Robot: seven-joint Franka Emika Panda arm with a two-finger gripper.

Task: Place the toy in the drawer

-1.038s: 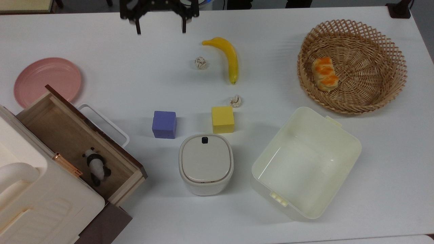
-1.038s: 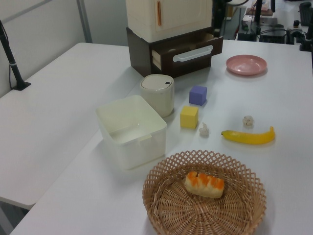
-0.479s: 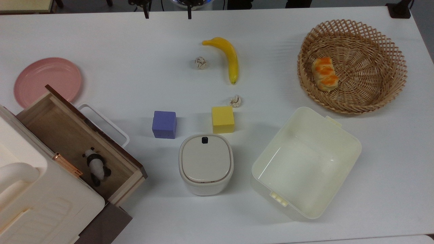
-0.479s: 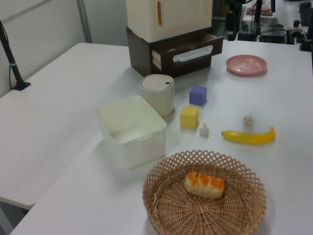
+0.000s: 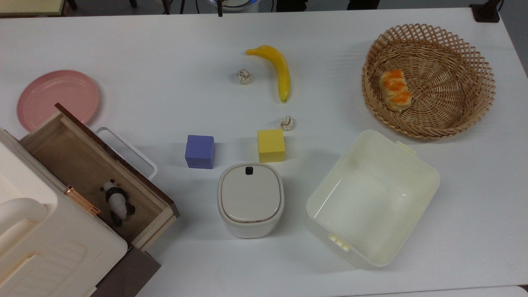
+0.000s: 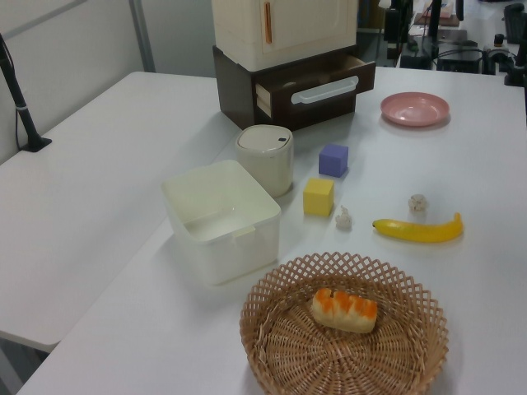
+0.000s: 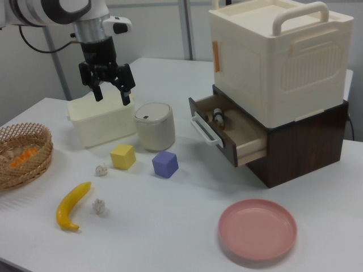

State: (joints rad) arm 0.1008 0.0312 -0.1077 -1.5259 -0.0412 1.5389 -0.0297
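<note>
The toy (image 5: 116, 202), a small black-and-white panda, lies inside the open drawer (image 5: 70, 154) near its back corner under the cream cabinet. In the right view the toy (image 7: 218, 118) peeks over the drawer (image 7: 241, 141) wall, just behind the white loop handle (image 7: 203, 130). My gripper (image 7: 112, 96) hangs in the air well to the right view's left of the cabinet, above the table. It is open, nothing sits between its fingers, and it stands far from the drawer. The left view has the drawer (image 6: 317, 82) pulled out from the dark base.
On the table stand a purple cube (image 5: 200, 151), a yellow cube (image 5: 271, 145), a lidded bin (image 5: 250, 199), a cream tub (image 5: 412, 159) and a wicker basket (image 5: 429, 33) holding bread (image 5: 395, 90). A banana (image 5: 278, 70), two knotted balls (image 5: 244, 76) and a pink plate (image 5: 57, 97) lie around.
My gripper has drawn back toward the top view's upper edge and nearly left it. The toy has stayed still in the drawer.
</note>
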